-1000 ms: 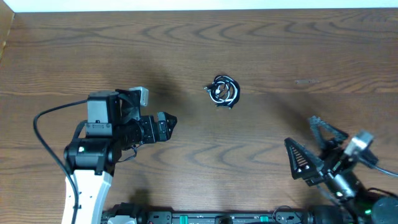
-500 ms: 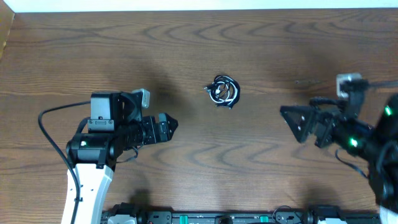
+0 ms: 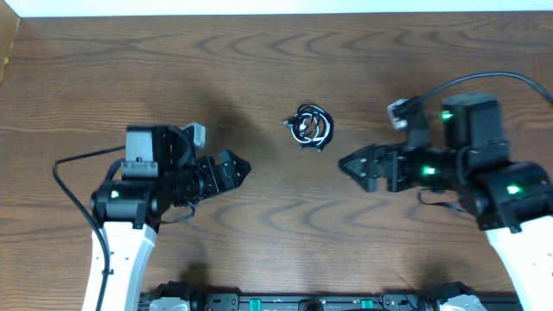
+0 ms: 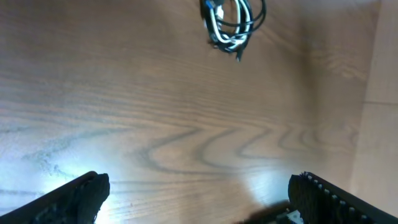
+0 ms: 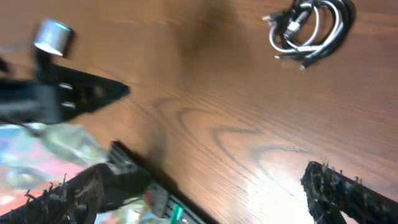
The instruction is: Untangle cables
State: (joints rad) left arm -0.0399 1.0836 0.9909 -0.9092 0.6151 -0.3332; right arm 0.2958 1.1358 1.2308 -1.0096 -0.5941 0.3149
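Note:
The cables (image 3: 311, 127) lie as one small black-and-white knotted ball on the wooden table, a little behind the centre. My left gripper (image 3: 235, 170) stands open to their left and nearer the front, with nothing between its fingers. My right gripper (image 3: 352, 168) is open and empty to their right, pointing left. In the left wrist view the cables (image 4: 233, 25) sit at the top edge, far ahead of the left gripper (image 4: 199, 199). The right wrist view has the cables (image 5: 309, 31) at its upper right, well beyond the right gripper (image 5: 205, 196).
A thick black arm cable (image 3: 73, 160) loops left of the left arm, and another (image 3: 484, 79) arcs over the right arm. A hardware rail (image 3: 302, 302) runs along the table's front edge. The table's back edge (image 3: 276, 15) meets a white strip.
The right arm has swung from the front right corner up and left towards the middle, and its gripper now points at the cables' side. The left arm has barely moved. The cables lie unchanged.

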